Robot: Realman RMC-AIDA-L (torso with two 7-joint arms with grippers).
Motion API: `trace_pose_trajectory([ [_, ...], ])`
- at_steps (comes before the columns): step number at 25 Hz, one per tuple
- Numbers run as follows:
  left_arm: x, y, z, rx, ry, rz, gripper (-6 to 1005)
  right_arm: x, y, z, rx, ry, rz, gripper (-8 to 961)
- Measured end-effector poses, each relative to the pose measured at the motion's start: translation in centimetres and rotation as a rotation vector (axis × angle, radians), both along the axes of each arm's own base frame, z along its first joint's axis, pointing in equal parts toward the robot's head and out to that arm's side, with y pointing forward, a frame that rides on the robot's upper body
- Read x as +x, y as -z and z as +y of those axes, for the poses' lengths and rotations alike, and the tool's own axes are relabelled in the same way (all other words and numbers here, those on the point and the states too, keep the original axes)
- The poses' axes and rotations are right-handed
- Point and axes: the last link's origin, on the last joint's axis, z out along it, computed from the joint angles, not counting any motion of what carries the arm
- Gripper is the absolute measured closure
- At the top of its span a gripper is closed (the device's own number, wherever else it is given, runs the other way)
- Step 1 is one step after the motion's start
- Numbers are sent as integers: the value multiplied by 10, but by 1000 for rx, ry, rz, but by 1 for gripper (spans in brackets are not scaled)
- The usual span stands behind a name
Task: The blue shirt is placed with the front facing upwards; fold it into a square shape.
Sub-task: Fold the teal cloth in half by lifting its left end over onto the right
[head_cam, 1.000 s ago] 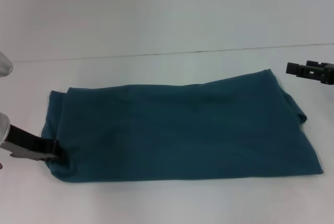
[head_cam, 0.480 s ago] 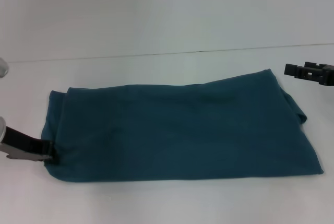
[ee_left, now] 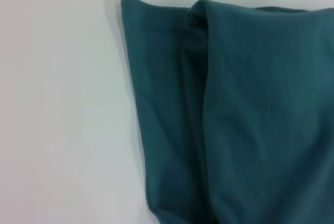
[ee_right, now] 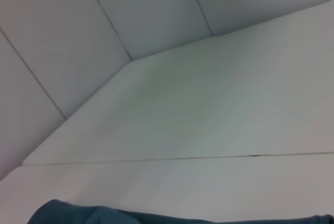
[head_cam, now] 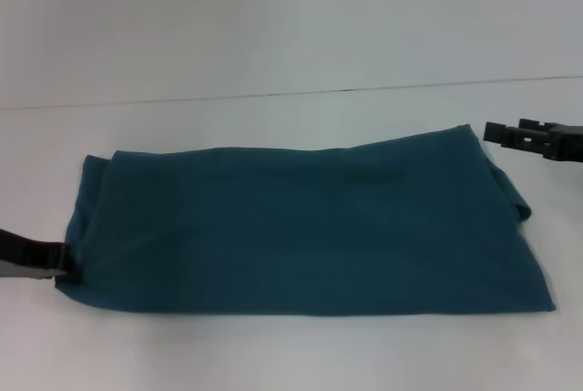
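Observation:
The blue shirt (head_cam: 301, 227) lies on the white table (head_cam: 273, 354) folded into a long dark teal band running left to right; its lettering is hidden. My left gripper (head_cam: 62, 263) is at the band's near left corner, shut on the cloth's edge. The left wrist view shows that end's layered folds (ee_left: 250, 119). My right gripper (head_cam: 501, 131) hovers just past the band's far right corner, open, not touching the cloth. A strip of the shirt (ee_right: 78, 214) shows in the right wrist view.
A thin dark seam (head_cam: 319, 92) crosses the table behind the shirt. Bare white tabletop lies in front of the shirt and to its far side. Pale wall panels (ee_right: 146, 10) stand beyond the table.
My left gripper has moved left, and the shirt's left end has gone with it, stretching the band. My right gripper has moved left and slightly down toward the far right corner.

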Motion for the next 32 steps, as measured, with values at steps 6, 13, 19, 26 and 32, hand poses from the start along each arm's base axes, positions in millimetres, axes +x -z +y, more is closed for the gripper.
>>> trace_pose_trajectory([
  [6,-10,-14,-2,27,9,-11,968,-14,18,4,-21,-33,20,25],
  [13,-21,-35,-5,58,31,-8,968,-35,49,13,-50,-84,41,26],
  [19,-31,-46,-9,72,26,13,968,-51,77,21,-86,-125,47,57],
  [26,-35,-51,-16,72,26,-10,969,-62,99,25,-111,-158,31,94],
  [32,-13,-40,-17,45,112,-165,969,-64,112,26,-125,-173,-1,126],
])
